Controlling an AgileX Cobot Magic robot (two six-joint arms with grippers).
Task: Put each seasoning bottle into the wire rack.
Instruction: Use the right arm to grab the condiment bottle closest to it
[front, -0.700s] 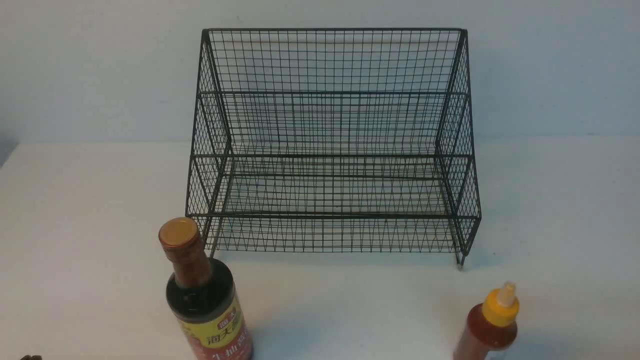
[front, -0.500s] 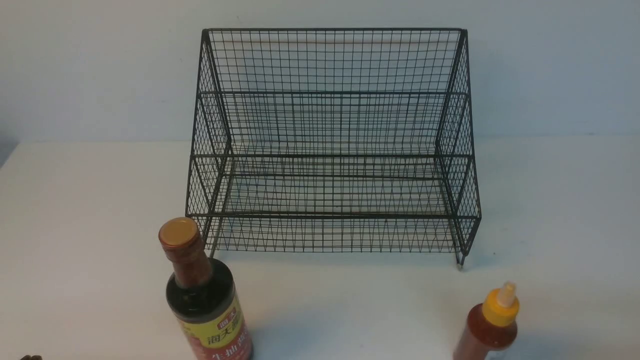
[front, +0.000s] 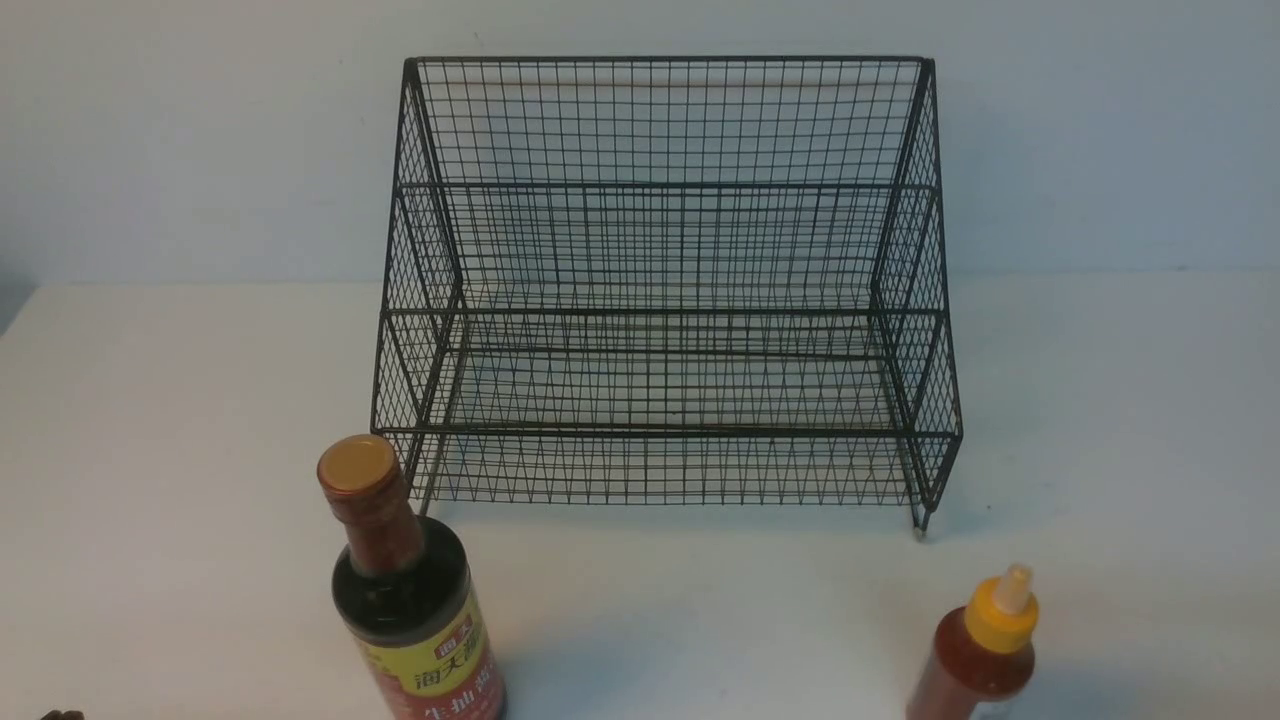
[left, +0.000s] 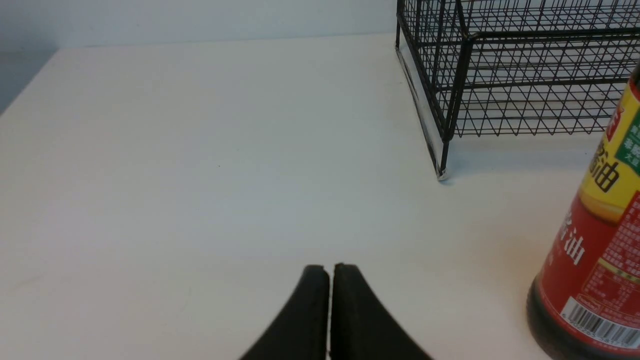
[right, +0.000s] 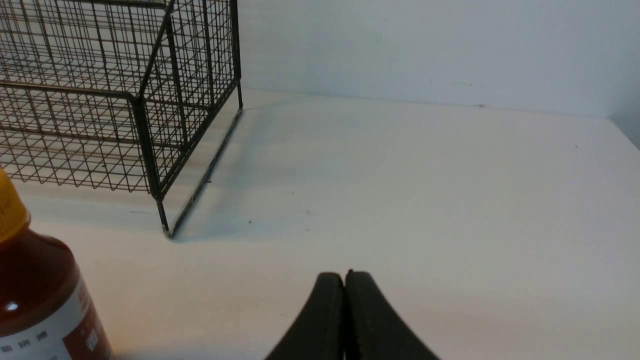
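Nothing moved; white table (front: 150, 450), pale wall (front: 150, 150); left gripper (left: 330, 270), right gripper (right: 345, 277) pressed closed, empty.

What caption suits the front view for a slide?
Soy-sauce bottle and red squeeze bottle stand upright on the table before the wire rack, neither yet inside.

On the soy-sauce bottle (front: 418, 620) I read 海天 on the yellow band, 油 down its side — a barcode (left: 595, 326) beneath; the red squeeze bottle (right: 40, 300) print is too blurred.

Nothing has moved since earlier, neither soy-sauce bottle (front: 408, 600), red squeeze bottle (front: 975, 655) nor wire rack (front: 665, 430).
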